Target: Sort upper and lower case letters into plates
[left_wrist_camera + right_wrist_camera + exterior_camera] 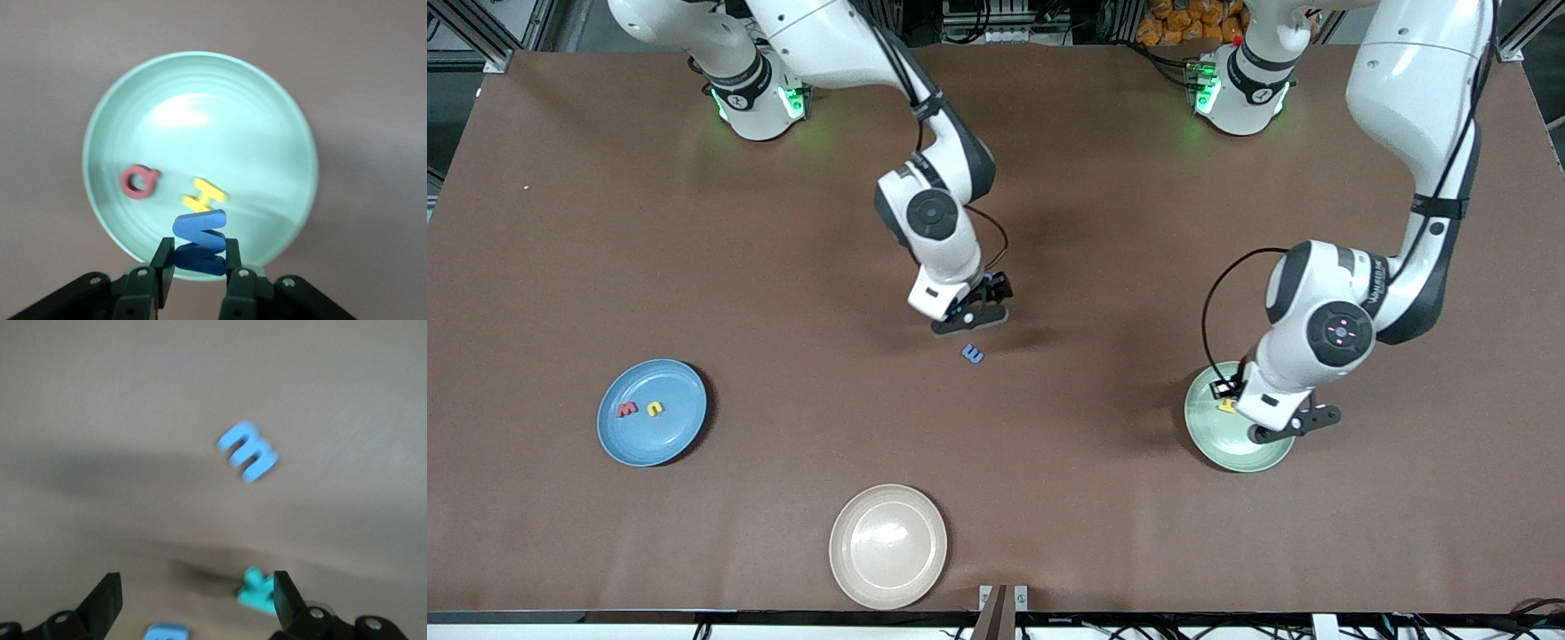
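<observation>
Holding, left gripper [198, 250]: clamped on the dark blue letter [200, 230], which stands on edge betw. the fingers, over the mint plate [293, 133] close to its rim.
Mint plate contents: red letter [139, 181] & yellow H [204, 195] lie flat inside, just beside each other, not touching.
Right gripper [195, 587]: fingers wide apart, nothing held, hanging over the table [605, 267] centre above the light blue letter [248, 451]. A teal letter [257, 590] & another blue piece [167, 632] lie close under it; we can't read those.
Handling: we judge the letters v. light, flat, prob. foam or soft plastic. Not fragile, but tiny, so easy to flick away or tip. Best hold: across the thin outer edges, as w/ the dark blue one now.
Blue plate [694, 391]: holds a red letter [627, 410] & a yellow letter [655, 409].
Layout, front view: from the cream plate [887, 547], the blue plate is at 10 o'clock, the mint plate at 2, the light blue letter at 1.
Surface: brown matte table, flat, looks grippy enough. We see plenty of room round each plate.
</observation>
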Action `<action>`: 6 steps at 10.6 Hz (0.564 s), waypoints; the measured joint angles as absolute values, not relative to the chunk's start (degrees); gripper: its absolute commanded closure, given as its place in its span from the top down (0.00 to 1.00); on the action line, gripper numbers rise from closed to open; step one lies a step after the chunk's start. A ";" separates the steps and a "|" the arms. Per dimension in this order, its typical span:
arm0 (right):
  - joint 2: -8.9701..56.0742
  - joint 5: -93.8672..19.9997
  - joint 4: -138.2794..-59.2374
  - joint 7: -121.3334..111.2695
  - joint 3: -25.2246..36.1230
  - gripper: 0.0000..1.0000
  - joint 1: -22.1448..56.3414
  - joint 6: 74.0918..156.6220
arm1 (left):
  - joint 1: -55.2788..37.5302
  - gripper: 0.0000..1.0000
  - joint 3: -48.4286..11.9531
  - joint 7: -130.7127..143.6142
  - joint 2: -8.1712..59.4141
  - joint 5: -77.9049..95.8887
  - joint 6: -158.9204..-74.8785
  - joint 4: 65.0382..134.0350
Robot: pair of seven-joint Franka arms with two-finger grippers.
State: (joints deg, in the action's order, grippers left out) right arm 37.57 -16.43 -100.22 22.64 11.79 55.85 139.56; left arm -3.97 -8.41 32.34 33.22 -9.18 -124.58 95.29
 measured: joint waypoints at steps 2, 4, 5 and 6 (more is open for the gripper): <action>37.93 -16.44 -102.63 23.24 11.80 1.00 57.64 139.53 | -3.68 0.94 -7.46 31.49 34.28 -9.18 -124.76 95.22; 37.93 -16.44 -103.47 24.40 11.81 1.00 58.47 139.59 | -3.69 1.00 -6.57 30.25 34.39 -9.18 -124.77 95.01; 37.93 -16.45 -103.47 24.90 11.81 1.00 58.52 139.58 | -3.69 1.00 -6.41 30.11 34.39 -9.18 -124.77 94.73; 37.93 -16.45 -103.47 25.42 11.82 1.00 58.52 139.58 | -3.73 1.00 -6.40 30.09 34.38 -9.18 -124.77 94.47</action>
State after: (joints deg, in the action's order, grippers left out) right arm 37.93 -16.45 -103.47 25.42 11.82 58.52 139.58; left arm -3.73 -6.40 30.09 34.38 -9.18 -124.77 94.47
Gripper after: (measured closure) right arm 0.000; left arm 0.141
